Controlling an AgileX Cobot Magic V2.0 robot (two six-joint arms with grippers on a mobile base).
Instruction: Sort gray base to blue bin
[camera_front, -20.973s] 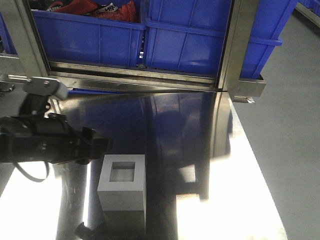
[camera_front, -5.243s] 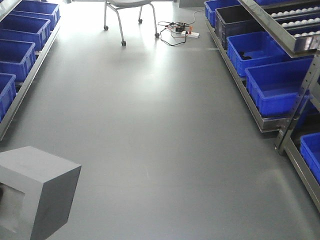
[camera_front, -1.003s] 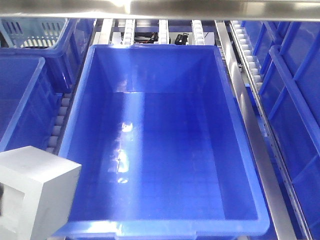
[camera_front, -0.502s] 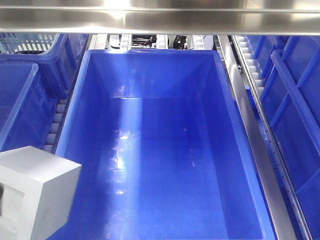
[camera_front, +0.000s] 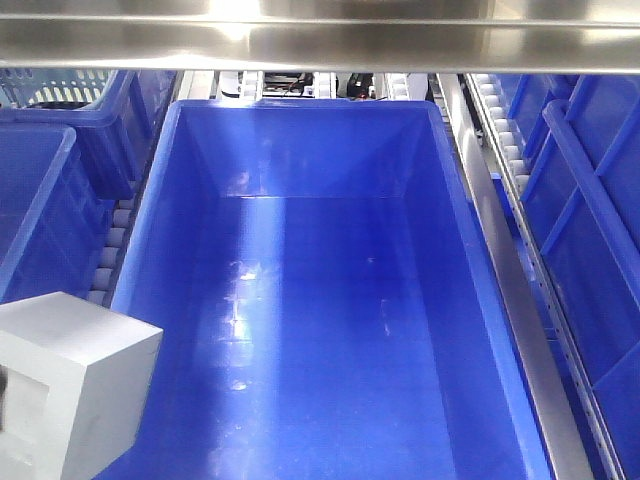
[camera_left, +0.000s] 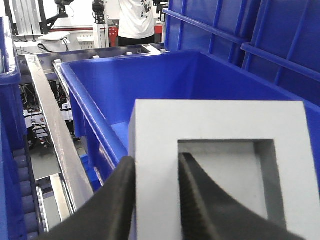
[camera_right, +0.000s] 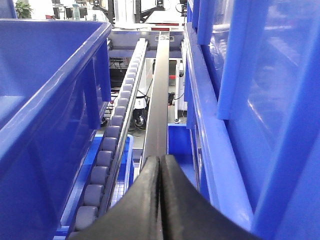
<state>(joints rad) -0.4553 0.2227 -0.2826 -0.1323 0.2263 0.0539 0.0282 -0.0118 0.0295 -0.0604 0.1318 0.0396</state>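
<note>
Two edges of the front view, left and bottom, cut off the gray base (camera_front: 70, 385), and whatever holds it is out of sight there. The blue bin (camera_front: 165, 230) also loses its near rim below the frame. From the left wrist, the left end effector (camera_left: 156, 161) pinches one wall of the base, with one dark finger (camera_left: 197, 200) inside the square recess and the other outside. That recessed face points back at the wrist camera. The block looks near-cubic, so no long axis shows. It hangs at the bin's near left corner, overlapping the left wall. The right end effector (camera_right: 160, 165) has its tips pressed together on nothing, above a roller rail (camera_right: 107, 165) between blue totes (camera_right: 50, 100). A steel beam (camera_front: 320, 40) crosses the far top, with a pale slotted basket (camera_front: 60, 85) at far left
</note>
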